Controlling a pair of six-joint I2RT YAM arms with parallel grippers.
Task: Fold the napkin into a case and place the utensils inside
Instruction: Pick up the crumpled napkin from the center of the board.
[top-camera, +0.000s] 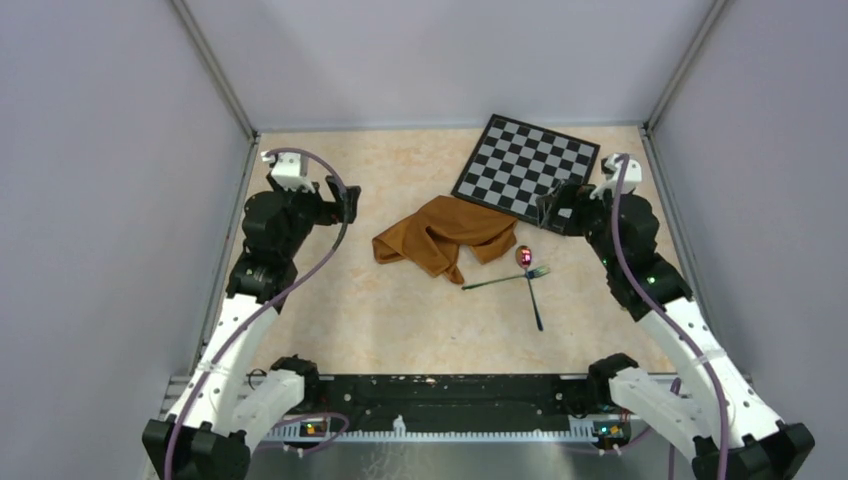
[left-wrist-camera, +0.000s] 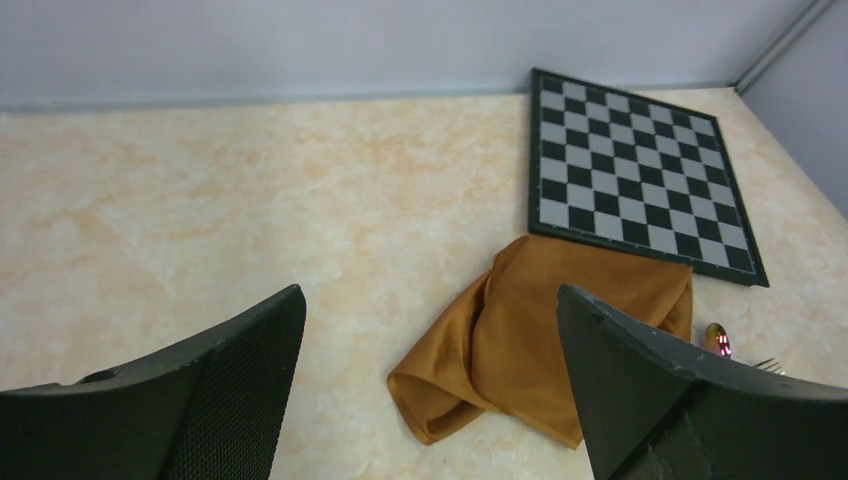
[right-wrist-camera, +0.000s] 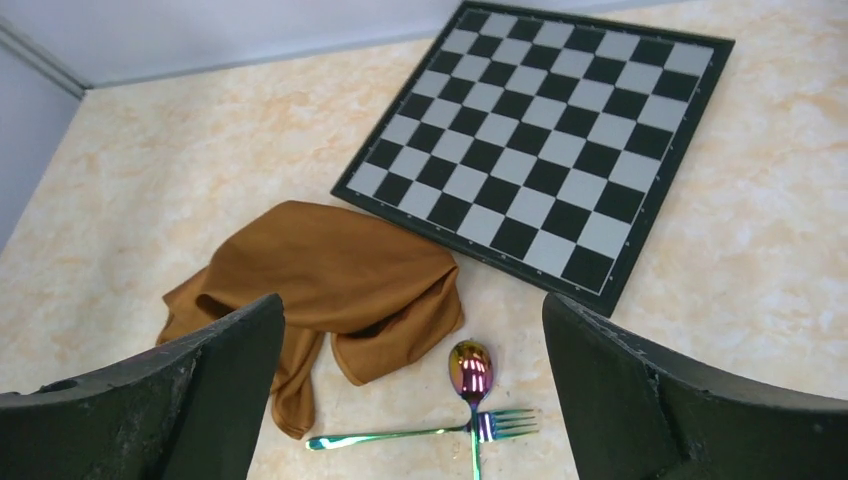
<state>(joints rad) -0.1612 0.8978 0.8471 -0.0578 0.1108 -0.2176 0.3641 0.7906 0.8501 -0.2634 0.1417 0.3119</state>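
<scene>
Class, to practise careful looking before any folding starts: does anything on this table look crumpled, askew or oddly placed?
The napkin lies crumpled in a heap beside the checkered board, itself turned at an angle. The fork and spoon lie crossed. Nothing looks spilled or damaged.

I observe the napkin (right-wrist-camera: 330, 270) crumpled just beside the checkered board (right-wrist-camera: 545, 135), spoon (right-wrist-camera: 470, 367) and fork (right-wrist-camera: 415, 434) crossed near it, right claw (right-wrist-camera: 412, 305) spread wide.

All 3 views are evenly lit and sharp; a faint shadow hugs the napkin (right-wrist-camera: 330, 270), the spoon (right-wrist-camera: 470, 368) glints.
</scene>
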